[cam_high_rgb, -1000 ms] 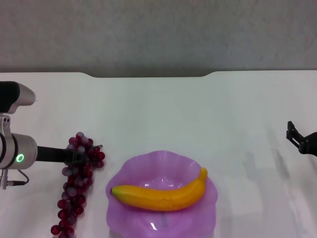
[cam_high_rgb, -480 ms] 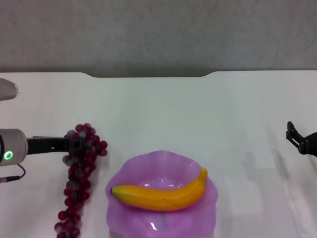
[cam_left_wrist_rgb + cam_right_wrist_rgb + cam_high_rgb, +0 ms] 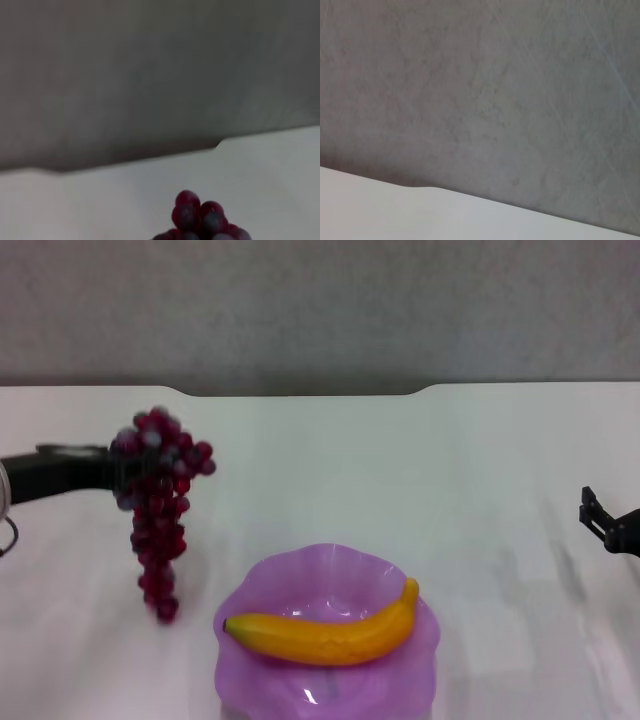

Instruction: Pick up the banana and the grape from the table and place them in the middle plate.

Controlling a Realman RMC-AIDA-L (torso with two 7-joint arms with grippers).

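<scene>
At the bottom centre of the head view sits the middle plate [image 3: 415,648], violet with a wavy rim, on the white worktop [image 3: 420,470]. The banana [image 3: 325,633] lies across it, dark tip at the left and stem end up at the right. Up and to the left, the grape [image 3: 156,502] hangs in the air as a long bunch, its lowest berries beside the plate's left rim. The left hand [image 3: 118,468] reaches in from the left edge, clamped on the top of the bunch. The right hand [image 3: 594,515] sits at the right edge over the worktop; how far its fingers are parted I cannot tell. Farthest off, the worktop's notched edge meets a grey wall [image 3: 320,310].
</scene>
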